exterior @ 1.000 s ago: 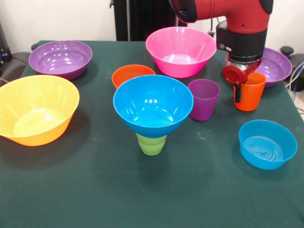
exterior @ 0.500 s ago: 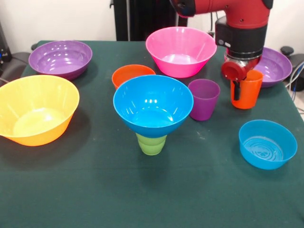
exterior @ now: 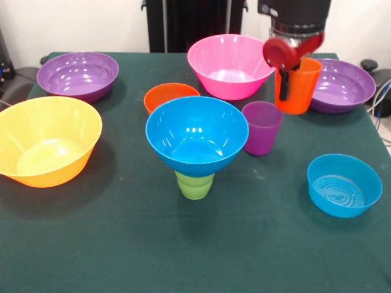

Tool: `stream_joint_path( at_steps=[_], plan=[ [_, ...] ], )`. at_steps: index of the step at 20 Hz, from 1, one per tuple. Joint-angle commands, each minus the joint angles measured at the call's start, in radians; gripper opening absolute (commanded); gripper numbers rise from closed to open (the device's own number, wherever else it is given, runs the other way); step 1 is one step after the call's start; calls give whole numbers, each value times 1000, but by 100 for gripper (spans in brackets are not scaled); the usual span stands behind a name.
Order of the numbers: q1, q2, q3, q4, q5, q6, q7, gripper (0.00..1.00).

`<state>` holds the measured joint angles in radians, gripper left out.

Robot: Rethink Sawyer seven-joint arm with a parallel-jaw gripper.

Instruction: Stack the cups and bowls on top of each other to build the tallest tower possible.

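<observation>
My gripper (exterior: 289,78) is shut on the rim of the orange cup (exterior: 299,89) and holds it in the air at the back right, in front of the right purple bowl (exterior: 344,84). The medium blue bowl (exterior: 197,134) stands on the upright green cup (exterior: 195,185) at the centre. The purple cup (exterior: 262,127) stands upright just right of it. The small orange bowl (exterior: 169,95) sits behind the blue bowl. The pink bowl (exterior: 232,65) is at the back centre.
The large yellow-orange bowl (exterior: 46,140) stands at the left, a second purple bowl (exterior: 77,74) at the back left. The small shallow blue bowl (exterior: 343,184) is at the front right. The table's edge (exterior: 382,137) runs along the right.
My gripper has lifted the orange cup off the table and carried it up and a little to the left, toward the pink bowl.
</observation>
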<state>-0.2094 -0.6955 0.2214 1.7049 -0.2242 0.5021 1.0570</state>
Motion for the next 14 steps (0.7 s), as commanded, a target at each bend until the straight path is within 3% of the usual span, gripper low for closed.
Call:
stream_joint_path(
  at_steps=[1, 8, 14],
  plan=[
    [-5, -61, 58, -22, 31, 156, 81, 0],
    [-59, -128, 79, -28, 48, 229, 17, 0],
    [-106, -112, 89, -72, 15, 280, -48, 0]
  ],
)
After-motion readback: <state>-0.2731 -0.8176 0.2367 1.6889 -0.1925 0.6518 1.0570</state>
